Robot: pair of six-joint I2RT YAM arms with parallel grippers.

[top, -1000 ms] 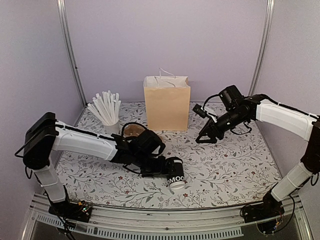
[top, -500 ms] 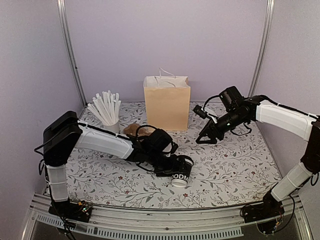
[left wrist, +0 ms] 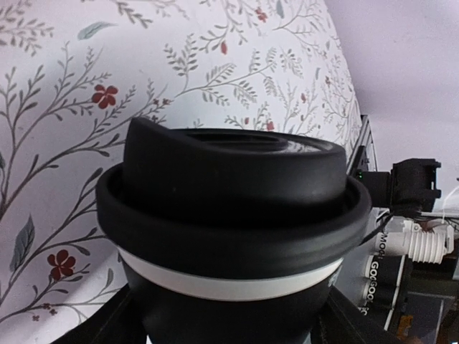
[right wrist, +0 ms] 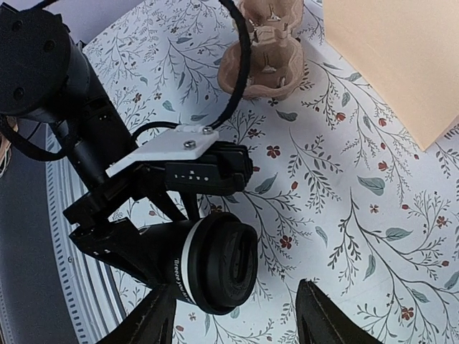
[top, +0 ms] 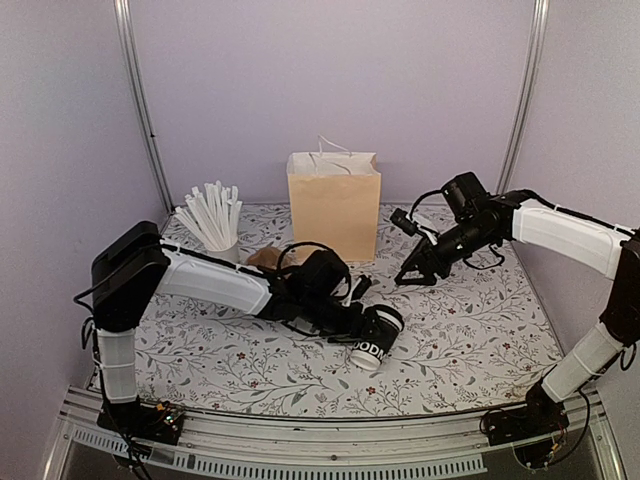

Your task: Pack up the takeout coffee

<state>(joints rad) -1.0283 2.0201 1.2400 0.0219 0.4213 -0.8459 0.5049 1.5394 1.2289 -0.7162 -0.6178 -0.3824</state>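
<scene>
From above, the left gripper [top: 365, 325] is clamped around the takeout coffee [top: 378, 338]. The black cup sits tilted between the jaws, its lidded end pointing away from the wrist and its white lettering facing the near edge of the table [top: 470, 330]. The brown pulp carrier [top: 265, 259] lies behind this gripper, and the white cup of sticks [top: 212, 220] stands farther back. The right gripper [top: 410, 275] hangs above the flowered cloth with its jaws parted and nothing between them. The paper bag [top: 334, 205] stands off to one side of them, and the coffee lies ahead of and below their tips. In the left wrist view the takeout coffee [left wrist: 229, 215] fills the space between the jaws. Its black lid [left wrist: 229, 179] and a white band under the rim are closest, one dark finger [left wrist: 107, 330] shows at each lower corner, and the cloth lies beyond. In the right wrist view the right gripper [right wrist: 237, 287] is spread wide over bare cloth. Just beyond its tips the takeout coffee [right wrist: 215, 265] faces the camera lid first, pinched in the left gripper [right wrist: 179, 251]. The carrier [right wrist: 265, 57] lies farther ahead, and the bag [right wrist: 401, 57] is ahead to the right.
</scene>
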